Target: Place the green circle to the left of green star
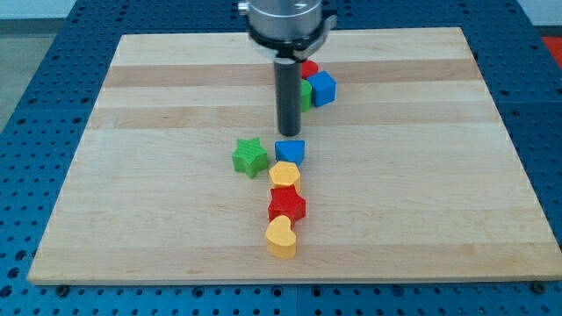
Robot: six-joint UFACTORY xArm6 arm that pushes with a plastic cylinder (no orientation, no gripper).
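The green star (250,157) lies near the board's middle. The green circle (306,94) is at the view's top, mostly hidden behind my rod, touching a blue cube (323,88) on its right and a red block (309,68) above it. My tip (288,132) is just below and left of the green circle, directly above a blue block (290,152) and to the upper right of the green star.
Below the blue block runs a column: a yellow block (284,175), a red star (286,204) and a yellow heart (282,236). The wooden board (132,175) sits on a blue perforated table.
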